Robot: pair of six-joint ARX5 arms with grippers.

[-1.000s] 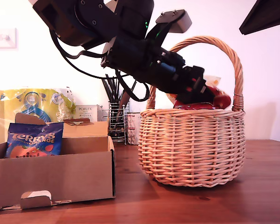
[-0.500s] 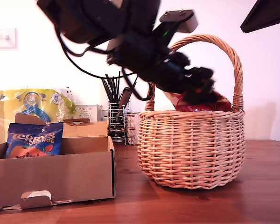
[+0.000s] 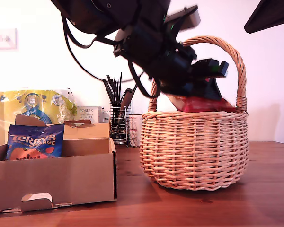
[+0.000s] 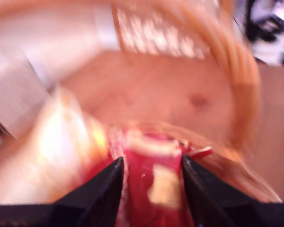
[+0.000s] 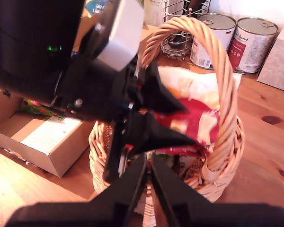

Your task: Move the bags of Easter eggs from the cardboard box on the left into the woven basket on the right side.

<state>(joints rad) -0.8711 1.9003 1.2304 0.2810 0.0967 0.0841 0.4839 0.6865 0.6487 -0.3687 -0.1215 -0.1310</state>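
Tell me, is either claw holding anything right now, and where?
Neither. My first gripper hangs open above the red bag in the woven basket; my second gripper is shut, empty.

A wire utensil holder (image 3: 117,124) stands far back on the wooden desk (image 3: 270,189), two tins (image 5: 236,40) beside it, and a yellow-and-blue pack (image 3: 33,106) at the exterior view's left.

The exterior view looks level from table height, side-on at the woven basket (image 3: 195,149); both wrist views look down into it from close above.
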